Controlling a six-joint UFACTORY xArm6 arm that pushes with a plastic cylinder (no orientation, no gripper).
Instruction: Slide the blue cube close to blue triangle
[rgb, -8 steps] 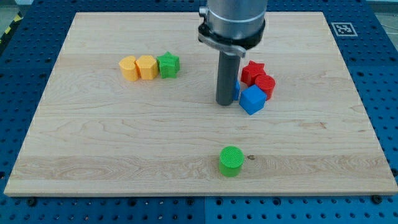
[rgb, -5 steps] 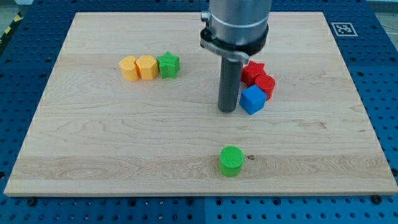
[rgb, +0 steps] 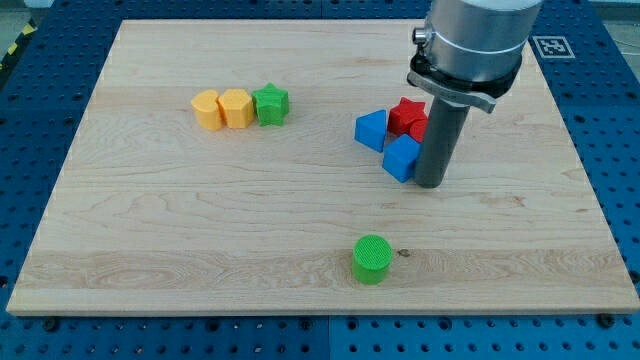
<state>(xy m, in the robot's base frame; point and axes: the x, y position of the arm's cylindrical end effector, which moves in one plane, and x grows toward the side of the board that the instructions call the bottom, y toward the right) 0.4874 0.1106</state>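
Observation:
The blue cube (rgb: 400, 157) sits right of the board's middle, touching the blue triangle (rgb: 371, 130) at its upper left. My tip (rgb: 431, 183) stands at the cube's right side, close against it. The rod hides part of the cube and the red block behind it.
A red star (rgb: 406, 113) sits just above the blue cube; a red block beside it is mostly hidden by the rod. Two yellow blocks (rgb: 207, 109) (rgb: 236, 107) and a green star (rgb: 271, 103) form a row at the upper left. A green cylinder (rgb: 372, 259) lies near the view's bottom.
My tip moved from the blue cube's left side around to its right side. The blue triangle, hidden by the rod before, now shows. The cube shifted slightly.

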